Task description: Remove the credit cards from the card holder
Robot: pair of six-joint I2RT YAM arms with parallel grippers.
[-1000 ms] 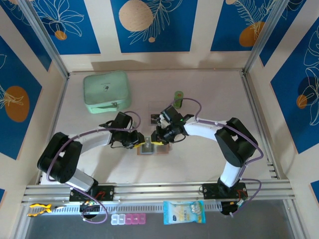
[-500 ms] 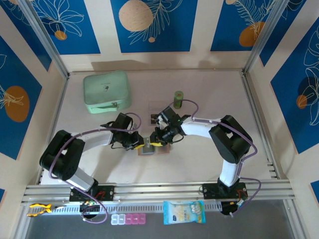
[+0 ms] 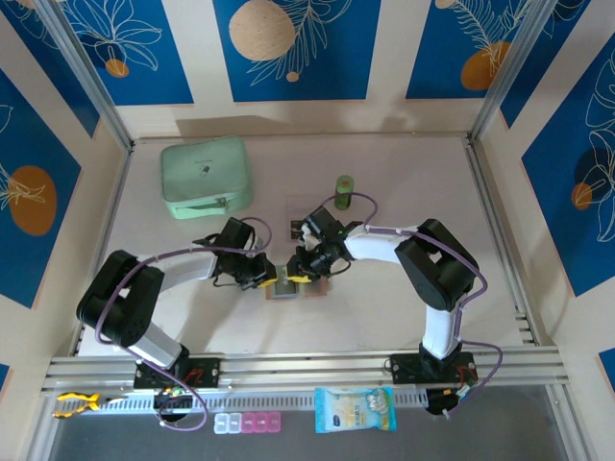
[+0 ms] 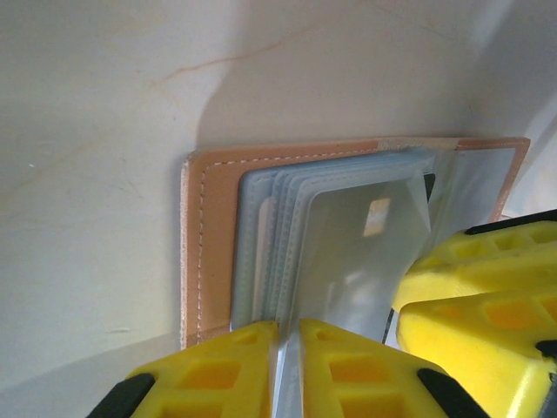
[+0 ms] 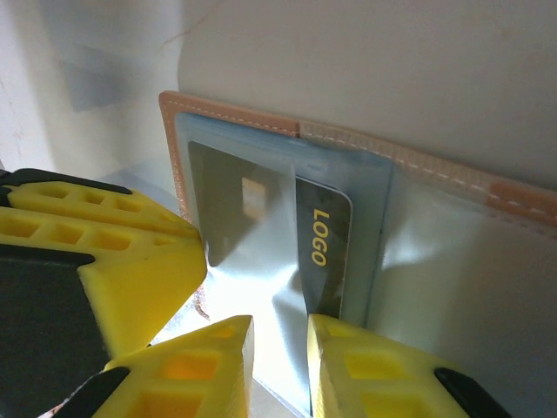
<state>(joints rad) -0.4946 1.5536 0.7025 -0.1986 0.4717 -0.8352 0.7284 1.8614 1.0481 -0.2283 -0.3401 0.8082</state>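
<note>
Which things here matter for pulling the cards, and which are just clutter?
Job: card holder, LOGO card, left pincer, right pincer.
Clutter: mint-green case, green cylinder, blue packet, pill strips.

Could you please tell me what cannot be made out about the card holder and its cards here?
Card count: left wrist view, overlapping sleeves of the card holder blur the credit cards.
LOGO card, lower end: right wrist view, behind the right pincer.
Whether the left pincer clamps a sleeve: left wrist view, glare in the gap.
Contents from above: too small, under both pincers.
</note>
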